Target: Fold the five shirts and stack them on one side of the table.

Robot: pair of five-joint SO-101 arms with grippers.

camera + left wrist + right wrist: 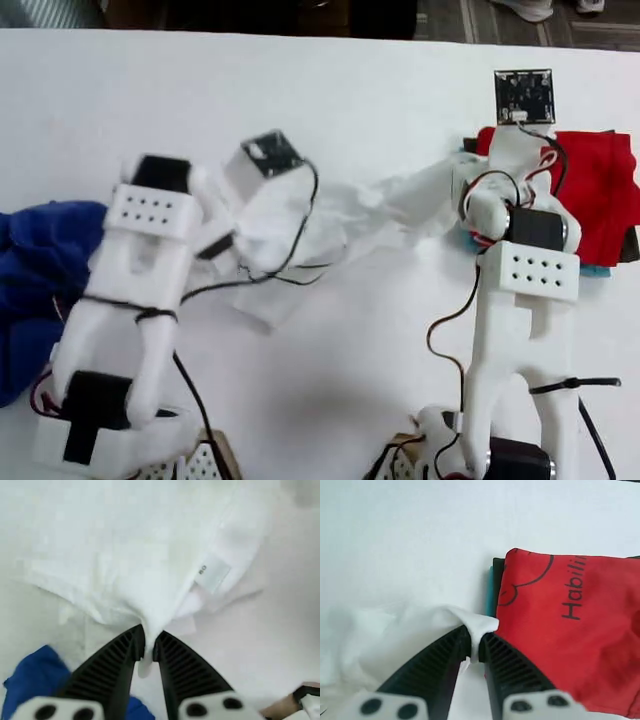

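White shirt (340, 215) lies stretched across the middle of the surface (330, 80) in the high view, drawn out between the left arm (135, 270) and the right arm (525, 310). A blue shirt (40, 260) lies bunched at the surface's edge beside the left arm. On the opposite side, beside the right arm, a red shirt (600, 195) lies folded on top of a small pile (a teal layer (595, 270) and a dark layer (630, 245) show from under it).

In the left wrist view, the left hand (149, 640) is clenched on a pinch of the white shirt. The cloth fans out from the fingertips, and a sewn-in label (211, 572) shows at one fold. The blue shirt lies close beside this hand.

In the right wrist view, the right hand (475, 641) grips a corner of the white shirt, and the fabric curls over the fingertips. That corner sits just beside the red shirt's edge, though whether the two touch cannot be told. The red shirt carries a dark line drawing and lettering. The teal layer and the dark layer show as thin strips along its near side.
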